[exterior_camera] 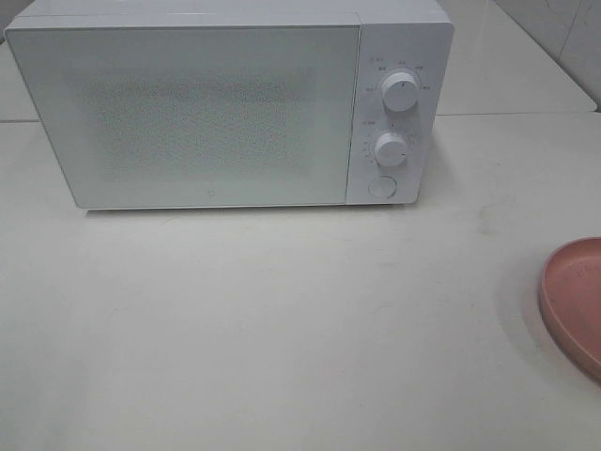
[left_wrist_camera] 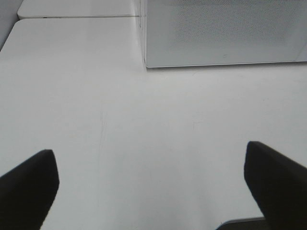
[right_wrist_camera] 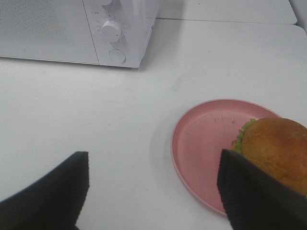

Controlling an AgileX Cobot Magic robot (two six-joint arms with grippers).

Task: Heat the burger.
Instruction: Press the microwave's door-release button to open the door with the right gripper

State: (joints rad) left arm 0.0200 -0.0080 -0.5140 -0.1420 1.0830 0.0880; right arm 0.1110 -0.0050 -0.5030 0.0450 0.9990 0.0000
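The burger (right_wrist_camera: 276, 143), with a glossy brown bun and a green lettuce edge, sits on the right side of the pink plate (right_wrist_camera: 206, 134). In the right wrist view my right gripper (right_wrist_camera: 153, 155) is open, with bare table between its black fingers. One finger (right_wrist_camera: 254, 191) overlaps the burger's near side. The high view shows only the plate's edge (exterior_camera: 575, 301) at the right border, with the burger and both grippers out of frame. The white microwave (exterior_camera: 188, 103) stands at the back with its door shut. My left gripper (left_wrist_camera: 148, 151) hovers open over bare table in front of the microwave (left_wrist_camera: 225, 28).
On the microwave's right panel are two round knobs (exterior_camera: 401, 91) (exterior_camera: 391, 148) and a round button (exterior_camera: 381, 186). The white table (exterior_camera: 282, 329) stretches from the microwave to the front edge. A seam between table sections runs behind the microwave.
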